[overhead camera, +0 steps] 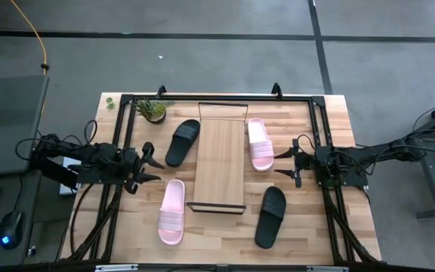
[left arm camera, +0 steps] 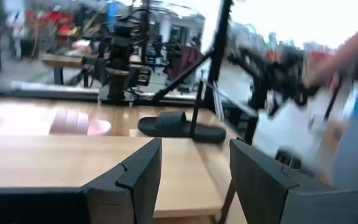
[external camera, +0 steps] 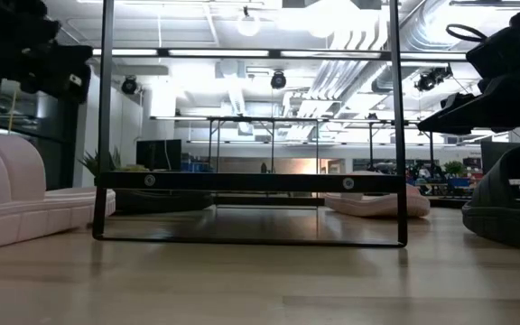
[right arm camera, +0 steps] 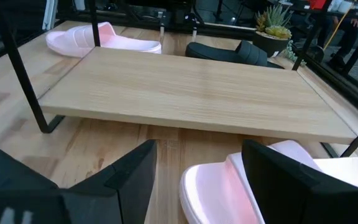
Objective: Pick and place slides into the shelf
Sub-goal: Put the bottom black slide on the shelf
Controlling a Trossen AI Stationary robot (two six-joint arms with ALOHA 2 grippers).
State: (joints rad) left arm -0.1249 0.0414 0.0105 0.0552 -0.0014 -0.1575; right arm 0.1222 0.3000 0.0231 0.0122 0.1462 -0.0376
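Right gripper: fingers apart, nothing between them; pink slide just ahead of the fingertips, shelf beyond it, black slide and second pink slide past its far edge.
Left gripper: fingers apart, empty; shelf board directly ahead, black slide beyond.

Matte slides lie beside a smooth light-wood, black-wire-framed shelf.
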